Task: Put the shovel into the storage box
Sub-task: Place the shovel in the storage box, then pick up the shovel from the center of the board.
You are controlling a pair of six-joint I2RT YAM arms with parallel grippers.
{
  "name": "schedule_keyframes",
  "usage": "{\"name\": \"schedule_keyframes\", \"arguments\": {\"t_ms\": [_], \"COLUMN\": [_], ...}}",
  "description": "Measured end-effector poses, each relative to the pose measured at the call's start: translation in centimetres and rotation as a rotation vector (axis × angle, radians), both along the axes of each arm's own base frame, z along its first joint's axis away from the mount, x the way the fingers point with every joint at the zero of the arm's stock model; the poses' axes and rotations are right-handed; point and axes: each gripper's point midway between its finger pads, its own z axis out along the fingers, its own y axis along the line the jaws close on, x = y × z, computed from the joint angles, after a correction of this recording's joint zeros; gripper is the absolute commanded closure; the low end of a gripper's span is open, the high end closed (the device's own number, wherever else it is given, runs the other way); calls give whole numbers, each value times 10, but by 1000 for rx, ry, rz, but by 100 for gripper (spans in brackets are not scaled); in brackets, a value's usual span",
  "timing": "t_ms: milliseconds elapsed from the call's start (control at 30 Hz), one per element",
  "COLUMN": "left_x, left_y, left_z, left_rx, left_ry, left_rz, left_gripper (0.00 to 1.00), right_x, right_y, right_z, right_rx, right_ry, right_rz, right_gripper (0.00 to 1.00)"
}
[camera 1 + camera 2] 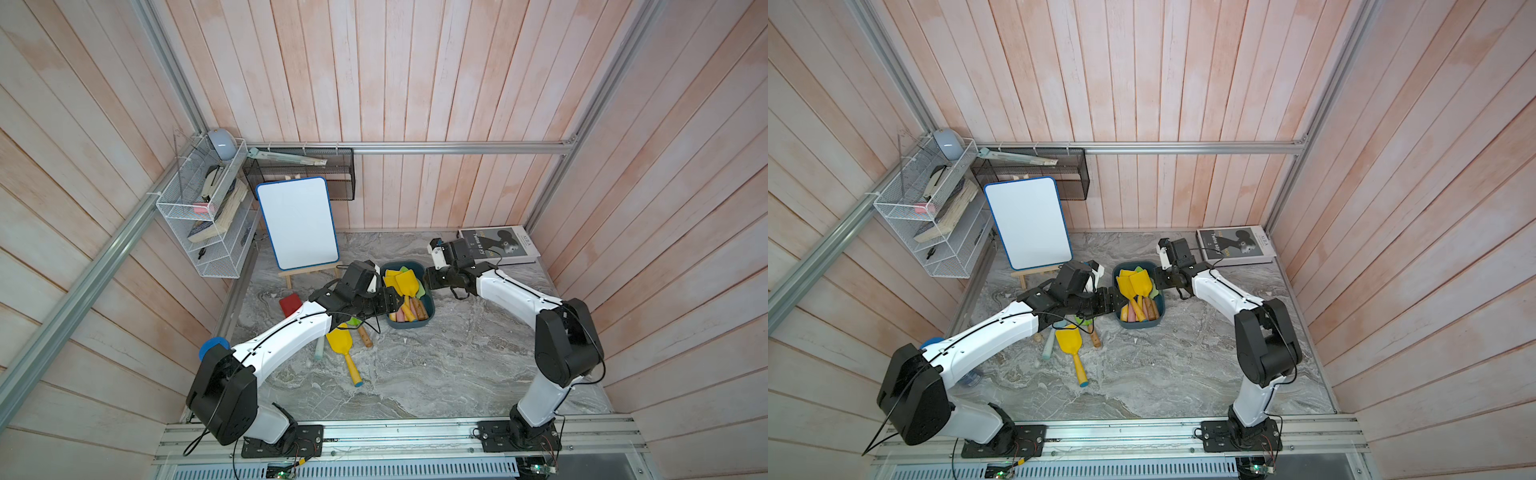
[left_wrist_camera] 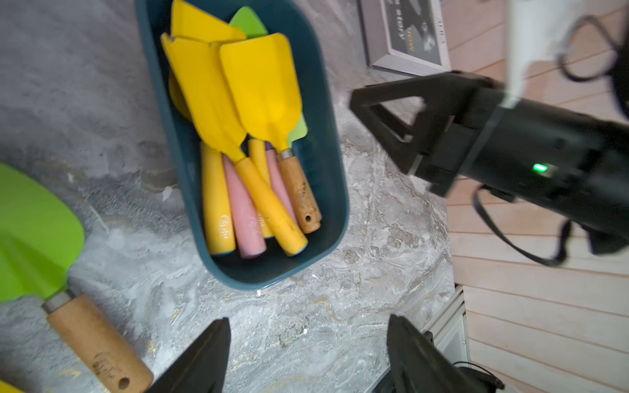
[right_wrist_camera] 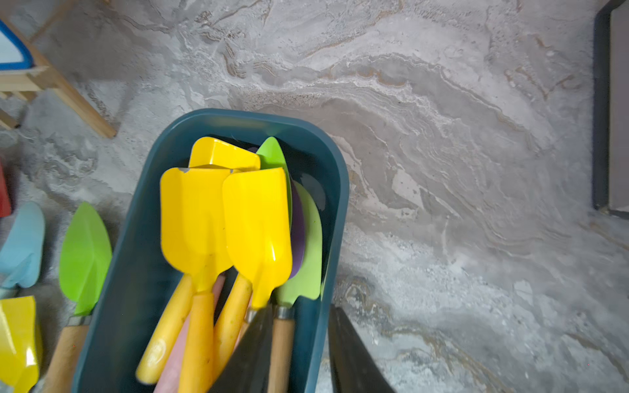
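on table point(image 1: 457, 365): storage box point(image 1: 409, 325) holds several shovels. right gripper point(image 3: 301, 309) over its wall, jaws apart, nothing clamped; drop looks done. left gripper point(image 2: 308, 320) wide apart, empty. next: grab yellow shovel point(image 1: 340, 343) lying beside box, by the handle.

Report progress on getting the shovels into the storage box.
Done: several shovels lie in the storage box. In hand: nothing; right gripper stands open at the box's rim, left gripper open. Remaining: green shovel, yellow shovel and a blue shovel on the table.
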Motion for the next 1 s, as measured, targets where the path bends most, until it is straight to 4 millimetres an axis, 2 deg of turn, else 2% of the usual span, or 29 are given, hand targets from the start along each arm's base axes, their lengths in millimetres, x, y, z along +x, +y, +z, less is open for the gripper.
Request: {"name": "schedule_keyframes", "arguments": {"t_ms": [133,300,567,800,1000], "left_x": [-6,-9,-20,-28,-34], "left_y": [31,50,61,64,58], "left_z": [-39,-58,-103,-116,-134], "left_rx": [74,147,235,266,301], "left_ry": [106,156,271,315,357], "left_rz": [106,174,196,206,190], "left_gripper": [22,22,23,25,30], "right_x": [-26,-58,-81,-91,-96], "right_y": [-2,-2,-6,-10,-12], "right_z": [11,10,1,-13,-10], "right_rx": [22,42,64,70,91], "right_ry": [-3,18,47,72,63], "right_rz": [5,24,19,7,0], "right_gripper": [66,66,67,69,71]}}
